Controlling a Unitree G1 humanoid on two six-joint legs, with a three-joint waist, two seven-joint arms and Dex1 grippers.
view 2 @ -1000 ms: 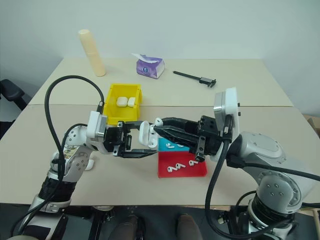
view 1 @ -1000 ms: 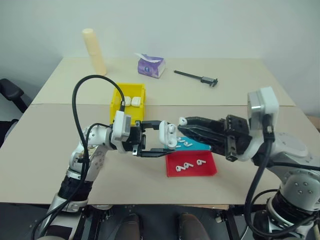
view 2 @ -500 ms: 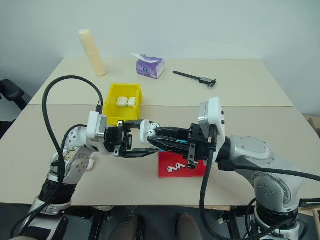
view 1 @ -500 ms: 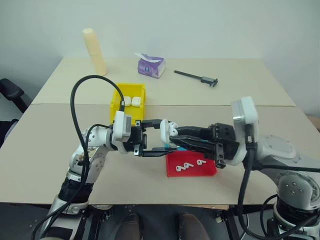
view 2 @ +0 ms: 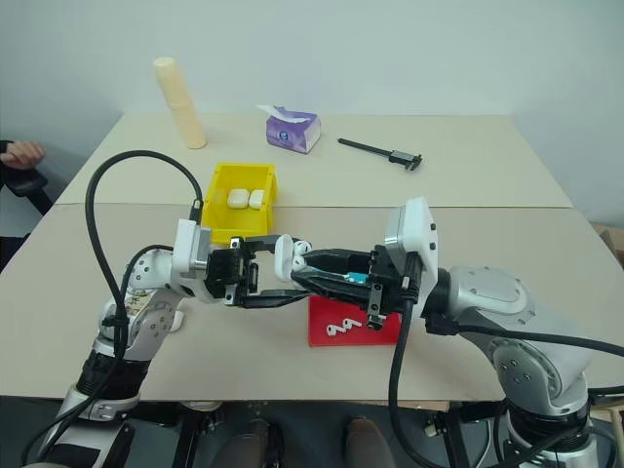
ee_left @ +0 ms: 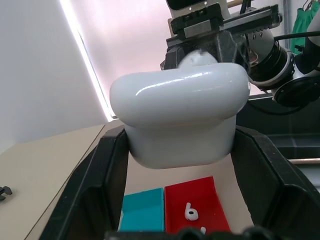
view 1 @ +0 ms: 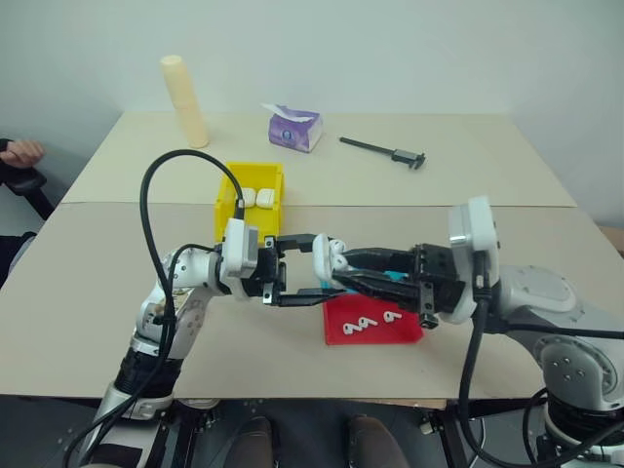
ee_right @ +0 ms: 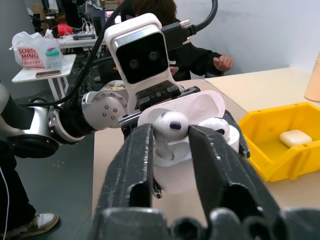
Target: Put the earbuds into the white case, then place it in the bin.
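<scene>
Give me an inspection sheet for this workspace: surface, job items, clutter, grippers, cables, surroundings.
Surface: beige table, two tops butted together.
Job's things: open white case held above the table; one earbud at its opening, another seated inside; more earbuds in the red tray; yellow bin holds two closed cases.
Clutter: teal tray, tissue pack, caliper, cream cylinder.
Grippers: left gripper shut on the case; right gripper holds the earbud between its fingers.
Cables: black cable looping over the left arm.
Surroundings: a person's hand past the table's left edge.
</scene>
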